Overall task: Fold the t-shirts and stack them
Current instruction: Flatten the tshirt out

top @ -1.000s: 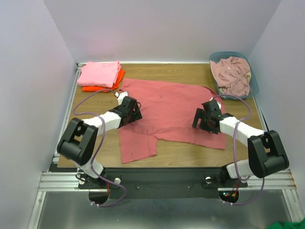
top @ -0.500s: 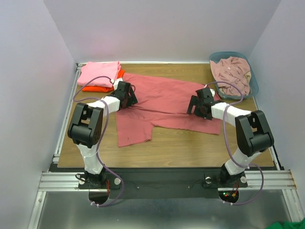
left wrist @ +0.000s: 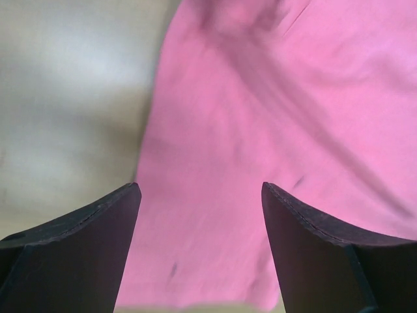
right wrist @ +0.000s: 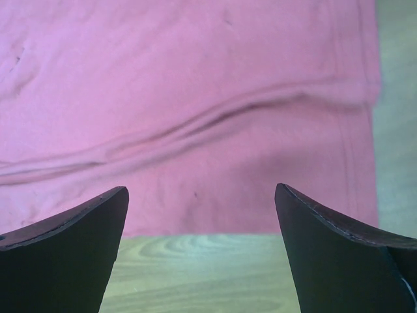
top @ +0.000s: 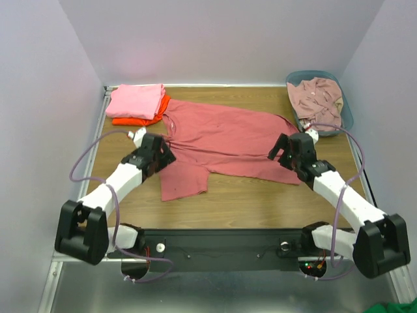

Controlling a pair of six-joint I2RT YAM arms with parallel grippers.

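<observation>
Wooden table (top: 260, 202) from above: your coral-red t-shirt (top: 228, 140) lies flat, its long axis running left to right, with the left gripper (top: 161, 154) at its sleeve end and the right gripper (top: 284, 147) at its hem end. Left wrist: jaws wide and empty, cloth beneath and ahead. Right wrist: jaws wide and empty, hem edge (right wrist: 195, 228) just ahead of you.

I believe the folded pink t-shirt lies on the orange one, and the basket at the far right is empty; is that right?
Not empty: the top external view shows the basket holding a crumpled pale dusty-pink t-shirt. The rest is right.
</observation>
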